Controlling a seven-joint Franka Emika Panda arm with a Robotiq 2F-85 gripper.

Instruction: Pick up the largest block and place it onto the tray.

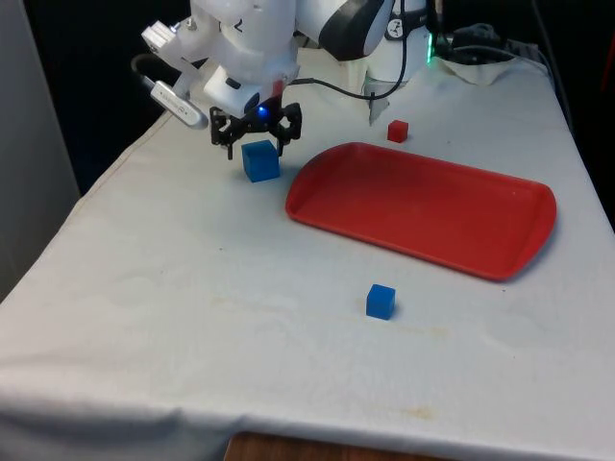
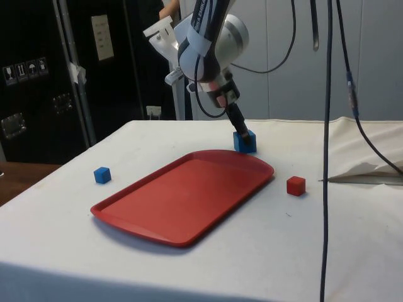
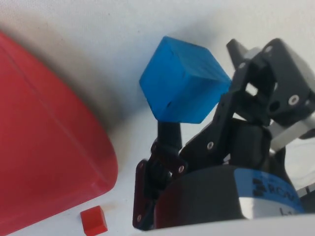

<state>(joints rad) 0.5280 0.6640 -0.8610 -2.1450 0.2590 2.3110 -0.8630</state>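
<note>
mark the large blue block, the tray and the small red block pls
large blue block (image 1: 260, 161), front view, front face
tray (image 1: 423, 213), front view, bare floor
small red block (image 2: 296, 185), side view, front face

Dark cabinets (image 2: 38, 69), pale wall (image 2: 296, 56), hanging cables (image 2: 329, 94).

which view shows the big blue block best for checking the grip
The wrist view: the large blue block sits close up between the gripper fingers, faces clear. The front view shows it under the gripper beside the red tray. In the side view it sits behind the tray's far end, fingers partly covering it.
</note>
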